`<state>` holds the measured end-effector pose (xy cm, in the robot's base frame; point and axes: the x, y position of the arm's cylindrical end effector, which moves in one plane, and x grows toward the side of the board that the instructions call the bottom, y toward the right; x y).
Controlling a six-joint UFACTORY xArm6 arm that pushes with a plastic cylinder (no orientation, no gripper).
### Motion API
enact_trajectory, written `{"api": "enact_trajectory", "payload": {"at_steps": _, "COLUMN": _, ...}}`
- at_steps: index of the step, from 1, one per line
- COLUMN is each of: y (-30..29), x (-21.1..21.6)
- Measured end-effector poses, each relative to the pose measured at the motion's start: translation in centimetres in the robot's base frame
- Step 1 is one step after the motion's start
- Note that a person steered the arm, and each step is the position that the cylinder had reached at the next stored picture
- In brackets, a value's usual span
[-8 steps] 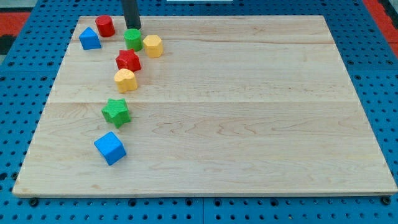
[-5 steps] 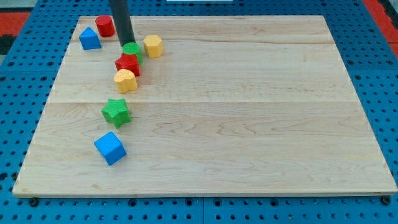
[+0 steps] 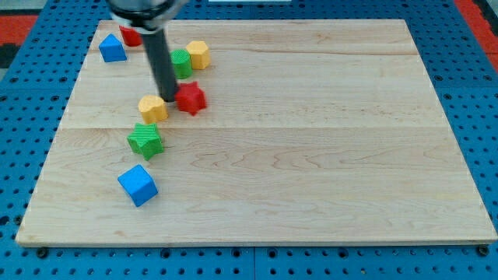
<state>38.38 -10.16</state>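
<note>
Right now my tip (image 3: 170, 99) sits on the wooden board (image 3: 311, 155), wedged in the narrow gap between two blocks: the red star-shaped block (image 3: 190, 98) is just beside it on the view's right, and the yellow block (image 3: 152, 108) is just beside it toward the view's left and slightly lower. Both look to be touching the rod's lower end or very nearly so; the contact itself cannot be made out for certain. There are no jaws to spread or press together here, only a straight dark rod, and it pinches nothing.

Up from my tip, close behind the rod as seen, stands the green round block (image 3: 180, 63), with a second yellow block (image 3: 198, 54) just beside it on its right. The rod's shaft rises toward the view's top and partly hides a red block (image 3: 129, 36) that lies well up and to the left of my tip. Farther left still, near the board's top left corner, is the blue block (image 3: 112, 48), pointed like a little roof.

Below my tip and a little left, the green star-shaped block (image 3: 145, 140) lies near the lower yellow one. Farther down the same way sits the blue cube (image 3: 138, 184), well apart from my tip.

Around the board runs a blue pegboard surface (image 3: 23, 140).
</note>
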Motion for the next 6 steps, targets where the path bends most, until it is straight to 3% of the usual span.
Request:
{"api": "enact_trajectory", "payload": {"at_steps": 1, "y": 3.2, "x": 1.6}}
{"api": "enact_trajectory", "payload": {"at_steps": 2, "y": 4.9, "x": 6.4}}
{"api": "enact_trajectory", "payload": {"at_steps": 3, "y": 7.7, "x": 3.1}}
{"api": "enact_trajectory", "payload": {"at_steps": 5, "y": 8.1, "x": -10.0}}
{"api": "enact_trajectory", "payload": {"at_steps": 6, "y": 8.1, "x": -13.1}}
